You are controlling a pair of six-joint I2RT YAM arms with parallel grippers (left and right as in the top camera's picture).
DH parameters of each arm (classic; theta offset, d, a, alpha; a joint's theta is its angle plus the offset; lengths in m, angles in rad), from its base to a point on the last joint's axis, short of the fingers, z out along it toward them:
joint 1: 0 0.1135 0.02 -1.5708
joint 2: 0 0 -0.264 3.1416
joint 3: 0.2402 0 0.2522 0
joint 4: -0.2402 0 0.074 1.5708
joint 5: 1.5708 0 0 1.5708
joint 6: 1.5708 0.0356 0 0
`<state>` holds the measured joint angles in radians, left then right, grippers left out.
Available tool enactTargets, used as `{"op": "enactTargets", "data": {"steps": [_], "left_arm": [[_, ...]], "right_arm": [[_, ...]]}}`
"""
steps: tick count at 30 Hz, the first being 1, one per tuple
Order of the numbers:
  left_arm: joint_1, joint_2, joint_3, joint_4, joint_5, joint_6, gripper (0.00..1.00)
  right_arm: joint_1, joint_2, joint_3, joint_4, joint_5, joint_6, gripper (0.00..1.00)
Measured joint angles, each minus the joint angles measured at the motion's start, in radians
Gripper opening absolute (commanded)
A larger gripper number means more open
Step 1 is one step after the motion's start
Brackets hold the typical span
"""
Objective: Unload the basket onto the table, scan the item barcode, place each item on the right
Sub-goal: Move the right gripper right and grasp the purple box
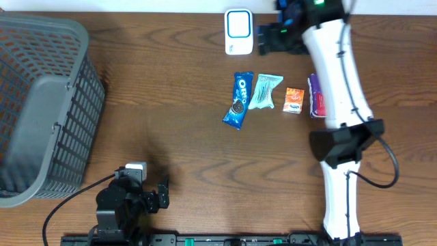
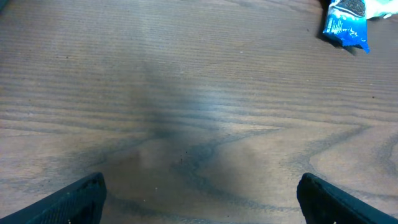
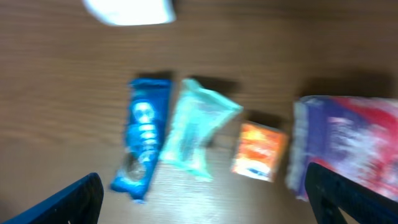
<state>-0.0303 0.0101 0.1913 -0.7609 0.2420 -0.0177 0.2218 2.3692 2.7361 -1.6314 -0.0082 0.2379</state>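
Four snack items lie in a row behind the table's middle: a blue Oreo pack [image 1: 239, 100], a teal packet [image 1: 264, 91], a small orange packet [image 1: 294, 100] and a purple packet [image 1: 315, 96] partly under my right arm. A white barcode scanner [image 1: 239, 31] stands at the back edge. My right gripper [image 1: 270, 39] hovers open beside the scanner, holding nothing. The blurred right wrist view shows that gripper [image 3: 205, 205] above the Oreo pack [image 3: 144, 143], teal packet [image 3: 199, 130], orange packet [image 3: 260, 149] and purple packet [image 3: 348, 143]. My left gripper [image 1: 161, 192] rests open near the front edge.
A large grey basket [image 1: 41, 102] fills the left side of the table. In the left wrist view the left gripper [image 2: 202, 205] faces bare wood, with the Oreo pack [image 2: 345, 25] far off at the upper right. The scanner [image 3: 130, 9] shows as a white blur.
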Motion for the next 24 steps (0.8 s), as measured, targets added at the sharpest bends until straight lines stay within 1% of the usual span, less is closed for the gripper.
{"op": "enactTargets", "data": {"steps": [4,7,11,17,21,24], "left_arm": [[0.0,0.0,0.0,0.0,0.0,0.0,0.98],[0.0,0.0,0.0,0.0,0.0,0.0,0.98],[0.0,0.0,0.0,0.0,0.0,0.0,0.98],[0.0,0.0,0.0,0.0,0.0,0.0,0.98],[0.0,0.0,0.0,0.0,0.0,0.0,0.98],[0.0,0.0,0.0,0.0,0.0,0.0,0.98]], "right_arm": [[-0.172,0.0,-0.023,-0.052,0.0,-0.059,0.99],[-0.295,-0.001,-0.096,-0.043,0.002,-0.104,0.99],[-0.393,-0.001,-0.251,0.007,-0.016,-0.169,0.99],[-0.482,-0.001,-0.458,0.119,-0.115,-0.259,0.99],[-0.561,-0.002,-0.584,0.217,-0.242,-0.328,0.95],[-0.614,-0.002,-0.687,0.29,-0.377,-0.4,0.8]]}}
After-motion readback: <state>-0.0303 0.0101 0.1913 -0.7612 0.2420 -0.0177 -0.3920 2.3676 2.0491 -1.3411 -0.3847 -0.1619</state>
